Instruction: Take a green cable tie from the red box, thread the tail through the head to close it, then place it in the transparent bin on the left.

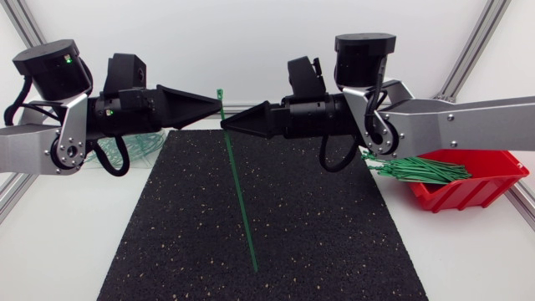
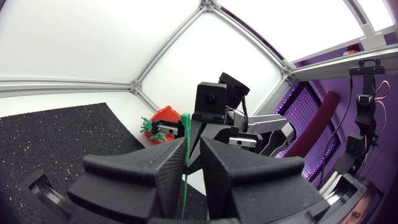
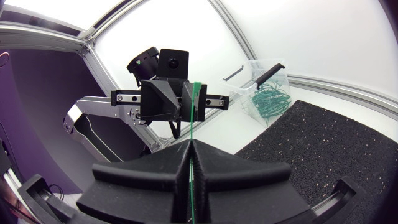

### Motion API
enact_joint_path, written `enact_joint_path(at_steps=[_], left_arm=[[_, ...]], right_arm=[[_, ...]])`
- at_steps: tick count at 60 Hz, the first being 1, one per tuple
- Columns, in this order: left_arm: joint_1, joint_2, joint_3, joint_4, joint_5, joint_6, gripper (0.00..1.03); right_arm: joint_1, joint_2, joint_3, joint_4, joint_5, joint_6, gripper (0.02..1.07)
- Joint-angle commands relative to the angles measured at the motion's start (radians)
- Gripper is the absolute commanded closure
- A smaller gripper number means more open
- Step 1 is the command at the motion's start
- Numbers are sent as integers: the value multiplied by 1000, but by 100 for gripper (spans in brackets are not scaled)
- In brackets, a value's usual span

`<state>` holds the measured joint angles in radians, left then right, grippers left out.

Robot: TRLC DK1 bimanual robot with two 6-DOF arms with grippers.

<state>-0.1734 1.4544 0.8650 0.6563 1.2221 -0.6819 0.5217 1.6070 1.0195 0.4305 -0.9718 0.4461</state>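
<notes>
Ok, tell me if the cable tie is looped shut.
Not looped: the cable tie hangs as one straight strip, held by left gripper and right gripper, tail end free.

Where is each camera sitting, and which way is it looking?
Head view: above the table, looking down on the black mat; both arms show, left gripper and right gripper meeting on the green cable tie.
Left wrist view: on the left arm's last link, facing the right gripper and the red box; its own fingers show.
Right wrist view: on the right arm's last link, facing the left gripper and the transparent bin; its own fingers show.
Shared: all three see the tie.
</notes>
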Motion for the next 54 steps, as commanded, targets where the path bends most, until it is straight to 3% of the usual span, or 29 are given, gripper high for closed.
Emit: enact_joint_path(at_steps=[1,54], left_arm=[[-6,15,16,19,-1,-28,89],[-14,17,9,26,-10,-39,100]], right_arm=[[-2,21,-9,14,-1,28,101],[17,31,-7,16,-1,29,101]])
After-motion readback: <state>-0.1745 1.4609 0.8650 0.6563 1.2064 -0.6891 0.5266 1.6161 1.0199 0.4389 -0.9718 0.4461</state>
